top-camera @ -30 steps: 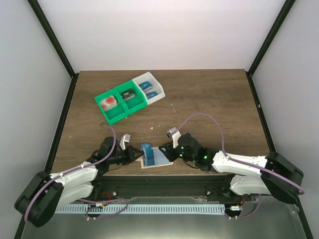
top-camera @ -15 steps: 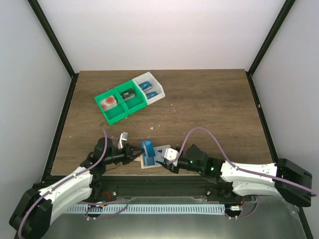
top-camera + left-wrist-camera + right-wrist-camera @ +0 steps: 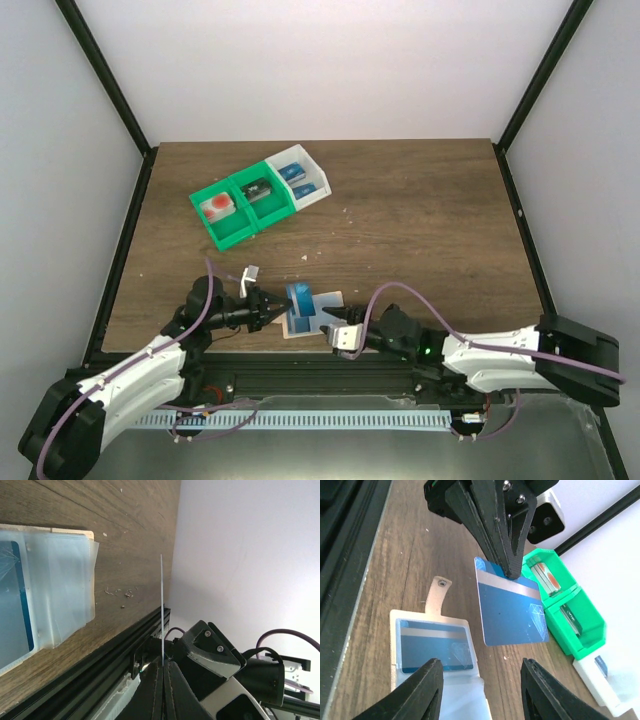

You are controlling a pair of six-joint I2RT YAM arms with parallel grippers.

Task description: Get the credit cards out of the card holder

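Observation:
My left gripper point(image 3: 272, 306) is shut on a blue credit card point(image 3: 298, 299) and holds it upright above the left part of the card holder point(image 3: 322, 312). In the left wrist view the card point(image 3: 162, 610) shows edge-on as a thin line between the closed fingers. The right wrist view shows its face point(image 3: 510, 607) with a silver stripe and a diamond mark, pinched by the left gripper point(image 3: 512, 573). The pale holder point(image 3: 445, 695) lies flat and open with its tan tab point(image 3: 437, 592). A second blue card point(image 3: 434, 645) sits in its pocket. My right gripper point(image 3: 480, 664) is open and empty at the holder's right side.
A green two-compartment bin point(image 3: 240, 208) and an attached white bin point(image 3: 300, 173) stand at the back left. They hold a red-orange item, a dark item and blue items. The bins also show in the right wrist view point(image 3: 560, 595). The table's near edge rail point(image 3: 100, 660) is close in front of the holder.
My right gripper has pulled back from the holder toward the near edge and stands open. My left gripper still holds the card and has risen.

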